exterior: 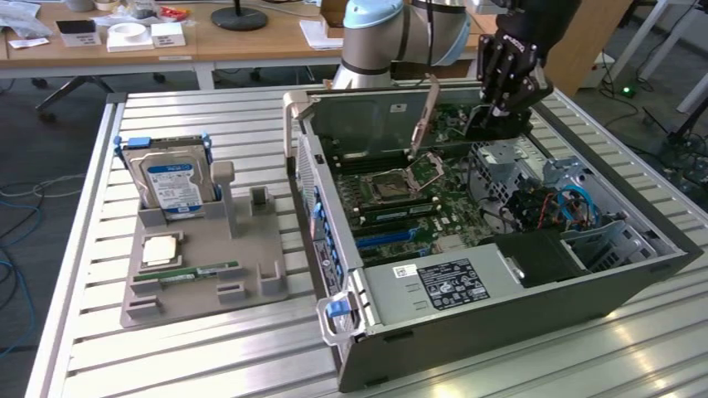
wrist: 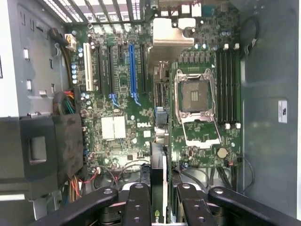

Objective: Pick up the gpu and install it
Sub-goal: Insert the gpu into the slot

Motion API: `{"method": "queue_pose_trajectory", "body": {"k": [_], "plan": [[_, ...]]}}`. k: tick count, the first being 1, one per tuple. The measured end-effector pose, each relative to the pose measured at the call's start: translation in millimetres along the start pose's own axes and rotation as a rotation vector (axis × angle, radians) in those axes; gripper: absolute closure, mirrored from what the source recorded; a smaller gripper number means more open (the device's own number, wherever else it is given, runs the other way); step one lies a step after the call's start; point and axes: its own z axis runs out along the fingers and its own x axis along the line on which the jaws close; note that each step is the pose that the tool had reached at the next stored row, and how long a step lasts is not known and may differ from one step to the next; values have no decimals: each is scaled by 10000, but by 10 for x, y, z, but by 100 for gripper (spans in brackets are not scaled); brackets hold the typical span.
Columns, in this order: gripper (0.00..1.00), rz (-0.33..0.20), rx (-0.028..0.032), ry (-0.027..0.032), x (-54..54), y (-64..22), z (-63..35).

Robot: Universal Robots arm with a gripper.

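Gripper (wrist: 160,195), black, jointed, around thin flat dark gpu (wrist: 159,162) above green motherboard (wrist: 123,101)

- The arm (exterior: 387,33) is a thick, silvery-grey tube whose rounded joint housings are closed by pale blue caps.
- The pincer (exterior: 495,116) is matt black all over and built of chunky jointed links.
- Its fingers (wrist: 136,207) are flat black bars with rounded ends.
- Each link carries round pivot pins, which show as small glinting dots along the knuckles.
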Motion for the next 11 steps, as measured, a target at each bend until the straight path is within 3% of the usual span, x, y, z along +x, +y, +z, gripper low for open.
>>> {"method": "queue_pose_trajectory", "body": {"k": [7,11], "plan": [[74,0,16,-2,29,108,0],[74,-6,17,-4,56,124,14]]}}
